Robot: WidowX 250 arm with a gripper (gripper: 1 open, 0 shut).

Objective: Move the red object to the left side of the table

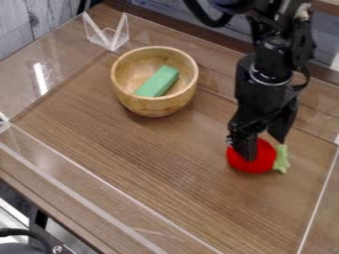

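- Centrally, toward the back of the table (119, 179), a round wooden bowl (154, 81) stands upright; its rim is complete and unobstructed.
- Bowl contents: one green block (161, 81), lying tilted against the inner wall. Nothing else shows inside.
- Table edging: low clear walls (40, 159) run along the near-left and far sides; a folded clear piece (106, 33) stands at the back, beyond the bowl and apart from it.
- Red object (256, 156): rests on the tabletop at the right side, well apart from the bowl and near the right edge. Its pale green leafy tip (280, 159) points right.
- Gripper (260, 146): points straight down directly over the red object, jaws spread wide, one finger on each side of it. The fingertips reach down to the level of the object's upper half. Whether they touch it cannot be told; no closed grip is visible.
- Hidden: one gripper finger covers a strip of the upper left and middle of the red object; most of it shows.
- Cut off: the arm (279, 40) leaves the picture at the top edge; the near-right table corner is out of frame.
- Hard to make out: dark items at the bottom-left corner, outside the wall, cannot be identified.
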